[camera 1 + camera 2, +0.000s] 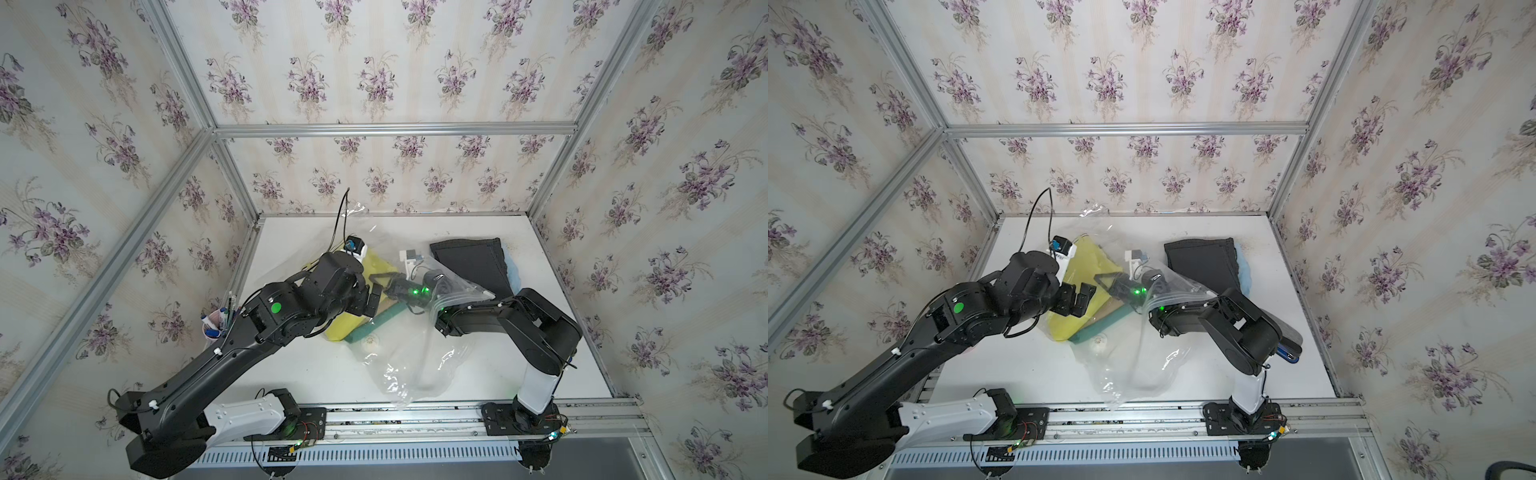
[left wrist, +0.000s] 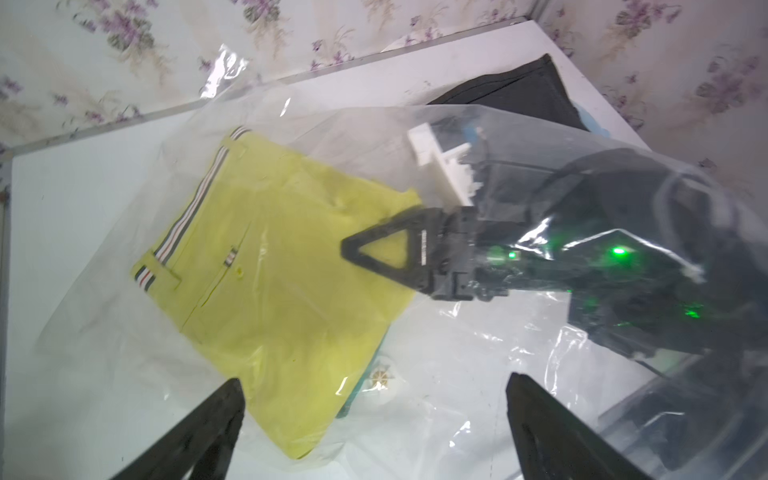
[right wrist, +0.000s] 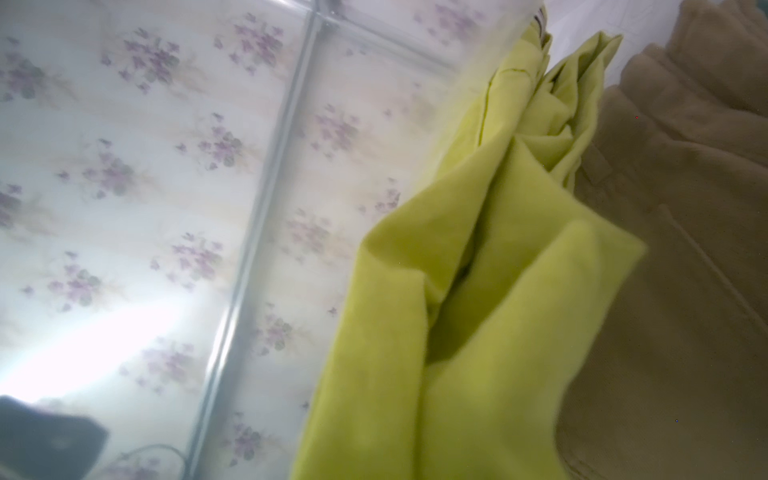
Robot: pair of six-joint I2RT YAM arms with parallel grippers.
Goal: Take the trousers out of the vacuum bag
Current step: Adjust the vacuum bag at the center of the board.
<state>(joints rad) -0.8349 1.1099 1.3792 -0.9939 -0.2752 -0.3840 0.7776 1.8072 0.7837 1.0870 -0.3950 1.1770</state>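
Right claw (image 2: 349, 249) pinches yellow-green trousers (image 2: 270, 249) inside vacuum bag (image 2: 478, 374) | left claw (image 2: 373, 377) spread, holds nothing | we fear the loose bag slides along when we pull

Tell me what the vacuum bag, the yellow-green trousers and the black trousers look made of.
The vacuum bag: thin clear plastic film, glossy; see-through, crinkled, with white glare streaks. The yellow-green trousers: matte woven cloth, probably cotton; soft folds, stitched seams. The black trousers: matte, heavier-looking fabric, fibre unclear.
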